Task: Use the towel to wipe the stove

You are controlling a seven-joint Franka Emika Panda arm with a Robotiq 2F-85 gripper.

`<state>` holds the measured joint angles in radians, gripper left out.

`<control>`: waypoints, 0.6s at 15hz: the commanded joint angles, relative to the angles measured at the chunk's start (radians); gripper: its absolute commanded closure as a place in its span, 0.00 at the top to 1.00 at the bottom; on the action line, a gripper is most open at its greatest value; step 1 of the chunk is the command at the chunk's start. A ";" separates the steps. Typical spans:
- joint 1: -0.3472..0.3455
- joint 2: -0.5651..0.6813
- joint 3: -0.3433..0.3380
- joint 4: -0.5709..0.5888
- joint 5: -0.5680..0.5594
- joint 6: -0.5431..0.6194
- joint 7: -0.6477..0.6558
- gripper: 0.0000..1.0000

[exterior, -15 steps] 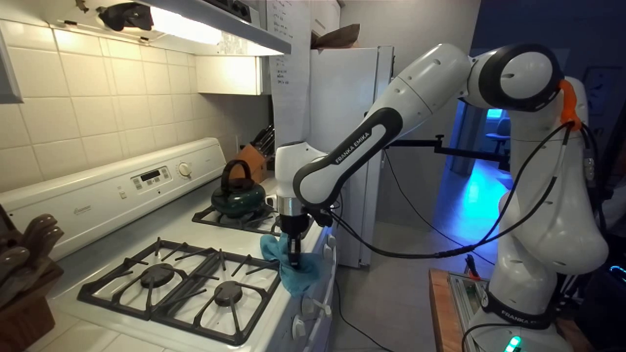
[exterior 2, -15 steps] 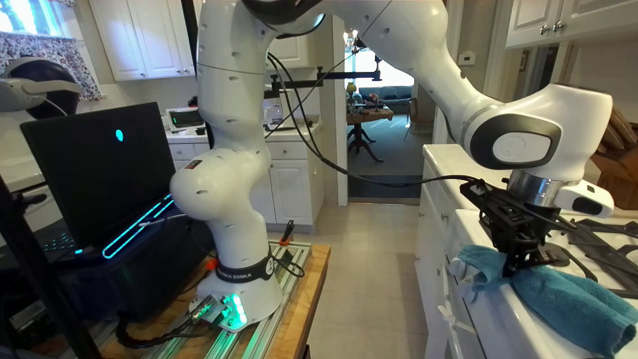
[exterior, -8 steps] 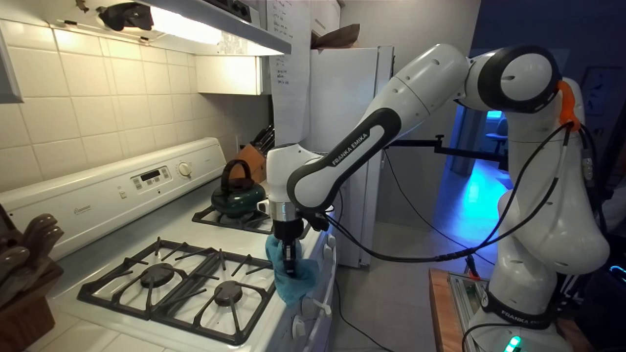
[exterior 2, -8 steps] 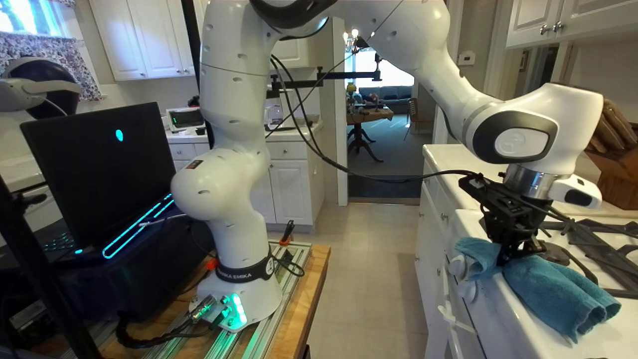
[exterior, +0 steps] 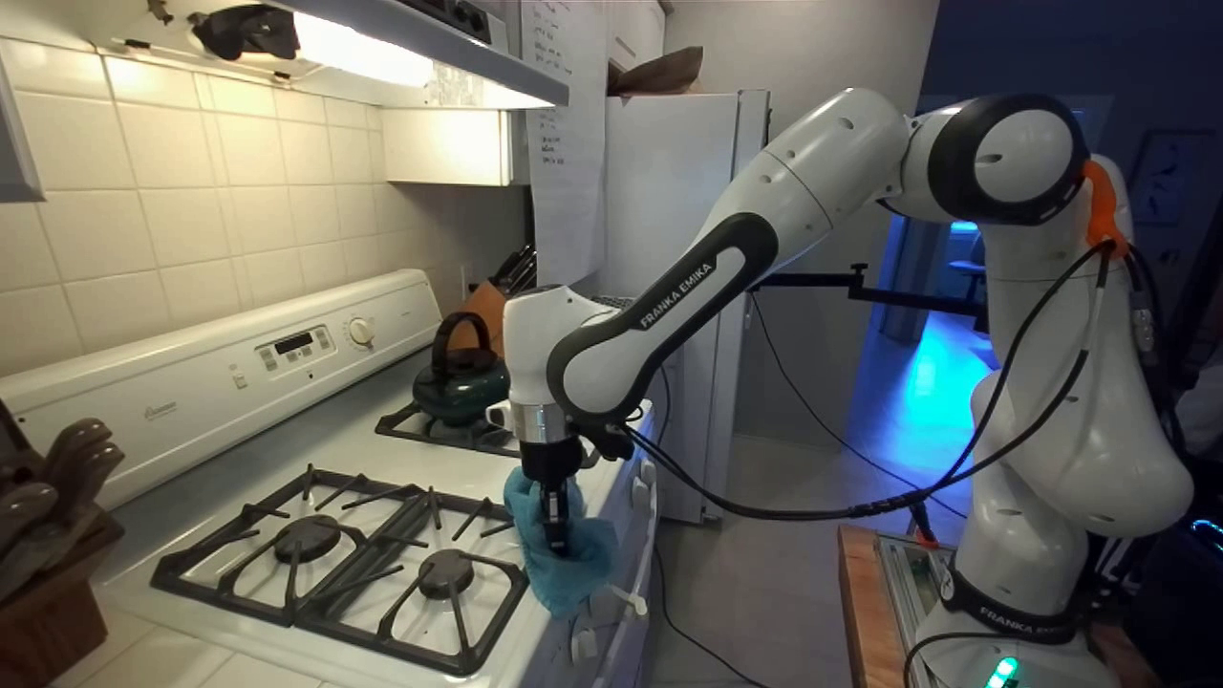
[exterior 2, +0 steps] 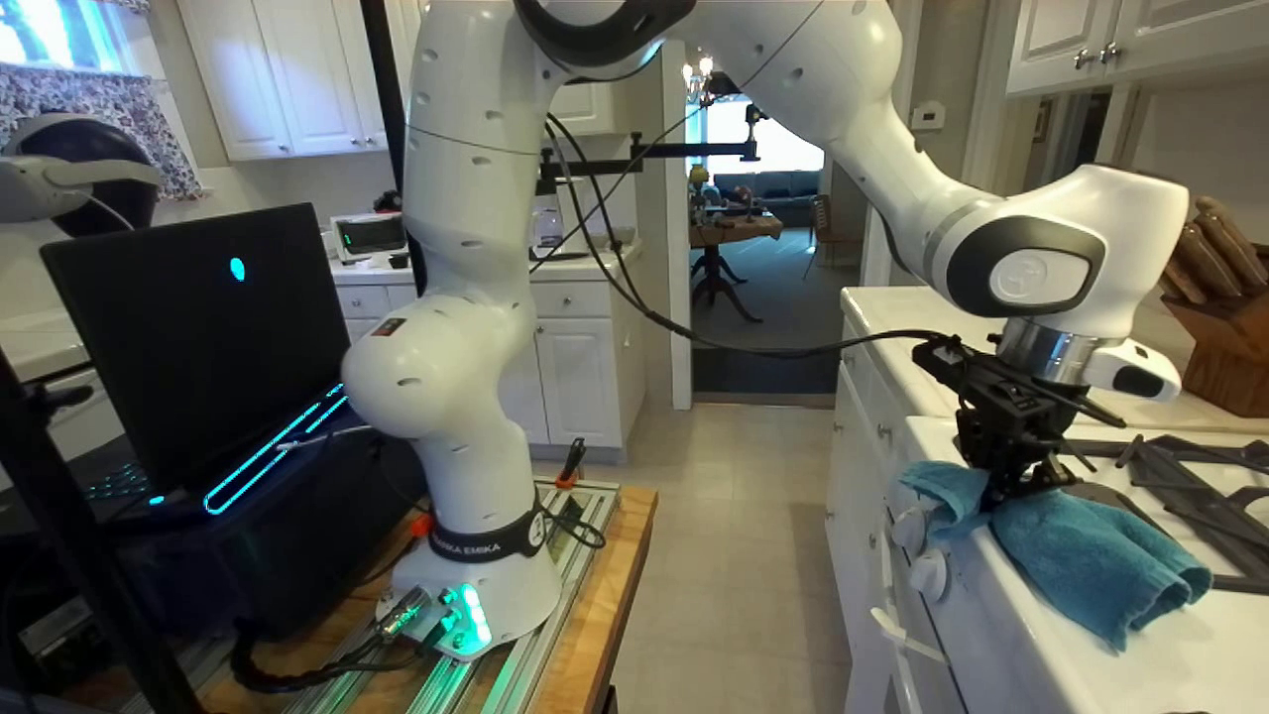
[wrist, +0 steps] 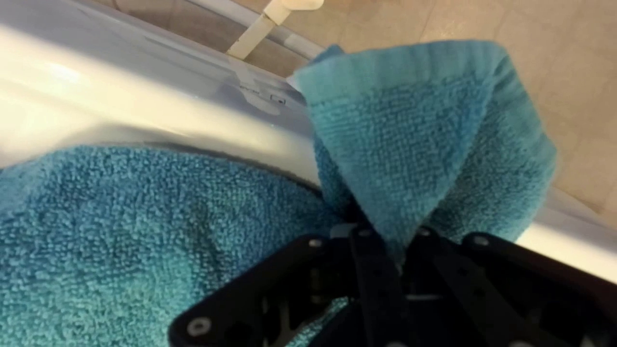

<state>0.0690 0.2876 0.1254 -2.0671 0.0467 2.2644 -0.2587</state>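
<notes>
The blue towel (exterior: 585,566) lies bunched on the front rim of the white stove (exterior: 411,461). It shows in both exterior views (exterior 2: 1100,565). My gripper (exterior: 556,547) points down and is shut on the towel's middle, pinching it. In the wrist view, the towel (wrist: 120,236) narrows between my fingertips (wrist: 395,241). One part spreads over the stove top and a folded end hangs over the front edge. The fingertips themselves are hidden in the cloth. The towel sits just beside the front burner grate (exterior: 524,578); whether they touch I cannot tell.
A dark green kettle (exterior: 463,394) stands on the far grate. Knobs (exterior 2: 929,575) and an oven handle run along the stove front. A knife block (exterior: 53,573) stands at the near corner. A range hood (exterior: 478,67) hangs above the stove.
My gripper has slid along the stove's front edge, away from the kettle side toward the near knife block, dragging the towel with it. The grip on the towel stays shut.
</notes>
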 commanded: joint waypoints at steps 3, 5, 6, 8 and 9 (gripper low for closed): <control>0.030 0.063 0.020 0.014 0.028 0.012 0.097 0.02; 0.037 0.068 0.025 0.018 0.036 0.012 0.122 0.02; 0.041 0.071 0.029 0.019 0.037 0.010 0.129 0.02; 0.048 0.073 0.035 0.019 0.039 0.018 0.146 0.02; 0.051 0.073 0.036 0.020 0.039 0.019 0.152 0.02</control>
<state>0.0978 0.2998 0.1463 -2.0523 0.0545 2.2659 -0.1437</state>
